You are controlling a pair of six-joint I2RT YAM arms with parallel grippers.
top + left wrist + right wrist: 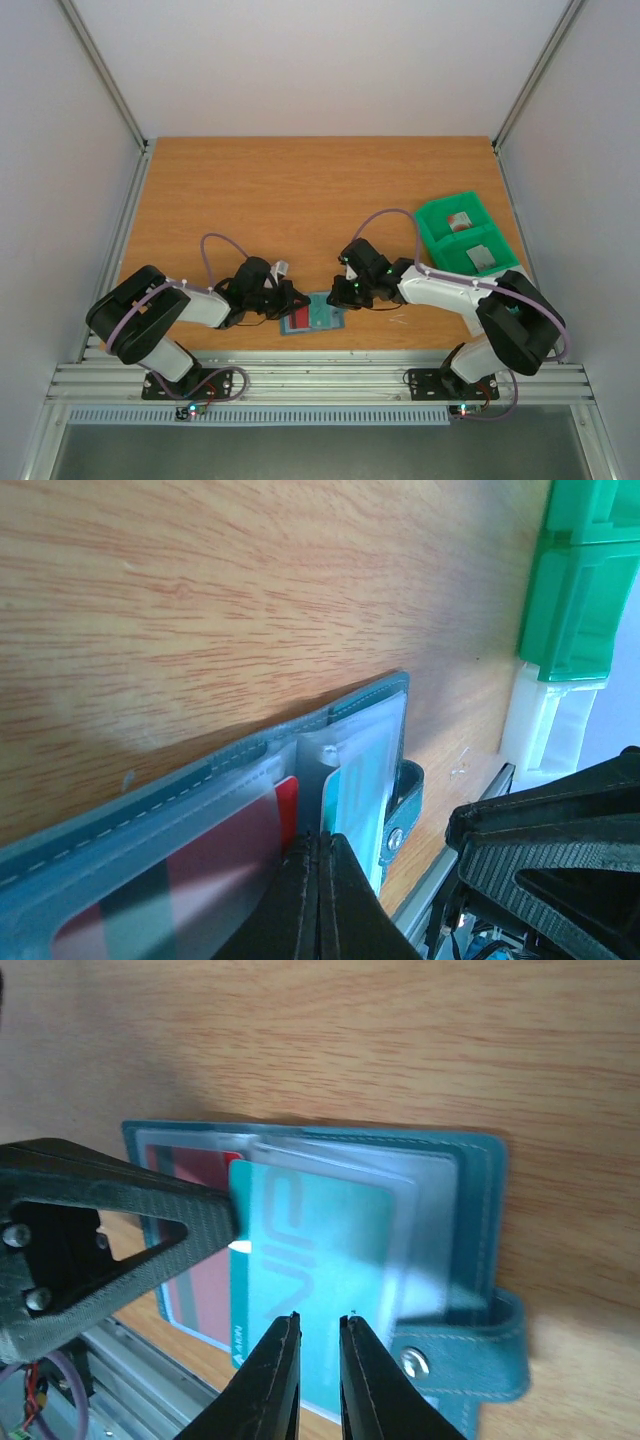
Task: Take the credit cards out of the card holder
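The blue-grey card holder (pixel 322 322) lies spread open near the table's front edge. A red credit card (pixel 286 798) sits in its left clear pocket. In the right pocket lies a teal card (pixel 315 1250) marked VIP, its near corner poking past the sleeve. My left gripper (pixel 320 840) is shut, its tips pressed on the holder's fold (pixel 240 1225) between the two cards. Just above the teal card's near end, my right gripper (pixel 318 1320) has its jaws a narrow gap apart with nothing between them. The holder's snap strap (pixel 455 1360) sticks out to the right.
A green two-compartment bin (pixel 428 224) stands at the right, also in the left wrist view (pixel 572 610), with a grey card (pixel 483 258) in its near compartment. An aluminium rail (pixel 320 380) runs along the near edge just in front of the holder. Both arms meet close together over it.
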